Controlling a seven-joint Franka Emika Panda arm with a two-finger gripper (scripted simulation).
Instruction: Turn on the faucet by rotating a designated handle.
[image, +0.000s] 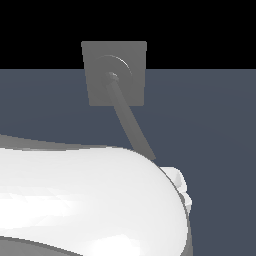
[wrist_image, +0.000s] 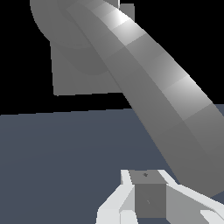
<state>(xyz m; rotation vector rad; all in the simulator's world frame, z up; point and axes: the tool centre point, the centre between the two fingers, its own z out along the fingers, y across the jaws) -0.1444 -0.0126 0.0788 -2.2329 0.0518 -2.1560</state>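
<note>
The faucet (image: 114, 74) stands upright at the back of the exterior view, its rings facing the camera. The handle (image: 129, 120) slants from the rings down towards the view's right, its far end hidden behind the white arm (image: 85, 200). In the wrist view the gripper (wrist_image: 148, 199) sits beside the bar; whether it grips it cannot be told. Any rotation looks undone or barely begun.

The glossy white arm (image: 85, 200) fills the exterior view's lower left; the gripper (wrist_image: 148, 205) shows only pale fingers (wrist_image: 114, 208), spacing unclear.
</note>
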